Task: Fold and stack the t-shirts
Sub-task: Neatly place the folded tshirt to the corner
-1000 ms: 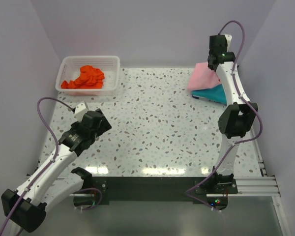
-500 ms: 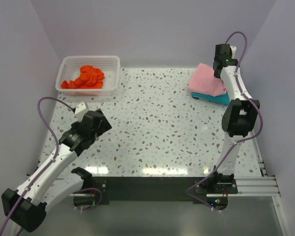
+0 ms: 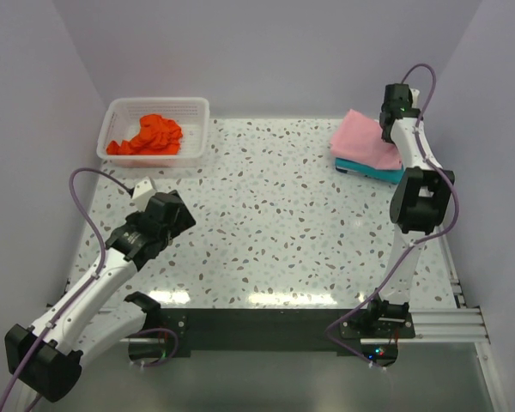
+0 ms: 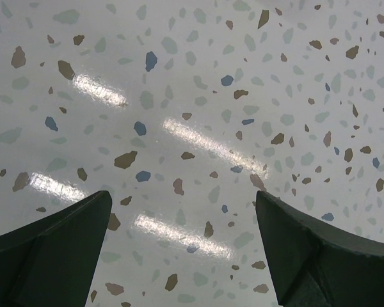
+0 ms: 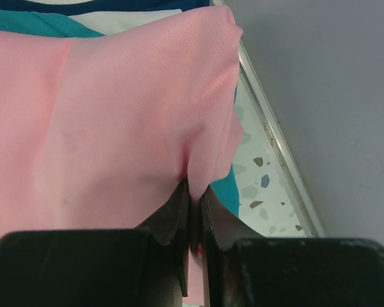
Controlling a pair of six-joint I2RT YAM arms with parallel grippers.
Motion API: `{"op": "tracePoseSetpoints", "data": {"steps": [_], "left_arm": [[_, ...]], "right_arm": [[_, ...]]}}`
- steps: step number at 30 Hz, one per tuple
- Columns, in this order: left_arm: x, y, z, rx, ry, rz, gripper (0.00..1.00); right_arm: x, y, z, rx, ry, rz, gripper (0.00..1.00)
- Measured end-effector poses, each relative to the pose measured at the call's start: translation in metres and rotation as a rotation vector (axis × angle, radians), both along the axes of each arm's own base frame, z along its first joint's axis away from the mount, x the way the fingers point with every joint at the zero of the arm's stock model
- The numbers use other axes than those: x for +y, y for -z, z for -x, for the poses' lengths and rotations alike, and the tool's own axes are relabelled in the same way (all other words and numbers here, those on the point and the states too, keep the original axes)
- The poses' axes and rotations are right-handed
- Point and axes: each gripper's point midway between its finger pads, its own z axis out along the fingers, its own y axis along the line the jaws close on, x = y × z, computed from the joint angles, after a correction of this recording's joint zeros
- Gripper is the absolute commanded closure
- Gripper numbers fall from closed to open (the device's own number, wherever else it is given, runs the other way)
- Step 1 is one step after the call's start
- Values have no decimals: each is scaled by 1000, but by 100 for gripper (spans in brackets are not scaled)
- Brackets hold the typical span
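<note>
A light pink t-shirt [image 3: 360,141] lies folded on a teal blue t-shirt [image 3: 379,172] at the table's far right. My right gripper [image 3: 389,130] is shut on the pink shirt's right edge; the right wrist view shows pink cloth [image 5: 115,115] pinched in my right gripper [image 5: 195,188], with teal cloth [image 5: 225,192] beneath. An orange-red t-shirt [image 3: 150,136] lies crumpled in the white mesh basket [image 3: 194,107] at the far left. My left gripper [image 3: 163,216] hovers open and empty over bare table [image 4: 185,192].
The table's right edge rail [image 5: 275,141] and the grey wall run close beside my right gripper. The speckled tabletop [image 3: 275,215] spans the middle. The arm bases stand at the near edge.
My right gripper has moved right and down, laying the raised pink shirt flat over the teal one. The left arm has barely moved.
</note>
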Motion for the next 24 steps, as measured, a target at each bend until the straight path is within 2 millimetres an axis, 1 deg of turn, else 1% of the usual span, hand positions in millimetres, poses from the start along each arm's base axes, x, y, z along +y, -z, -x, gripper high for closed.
{"op": "tracePoseSetpoints", "data": {"steps": [3,12,20,22,24], "left_arm": [[0,0,0,0,0,0,0],[0,0,0,1,0,-1,0],[0,3,0,13,0,-7,0],[0,3,0,13,-1,-8,0],[0,3,0,14,-1,-8,0]], "right_arm": [[-2,2,-1,5,1,2,100],[-11,-7,-5,-15,3,6,100],[-18,3,-10,5,-4,0,99],[-19,5,-10,8,-8,-5,98],[-20,3,-11,6,-13,-12,90]]}}
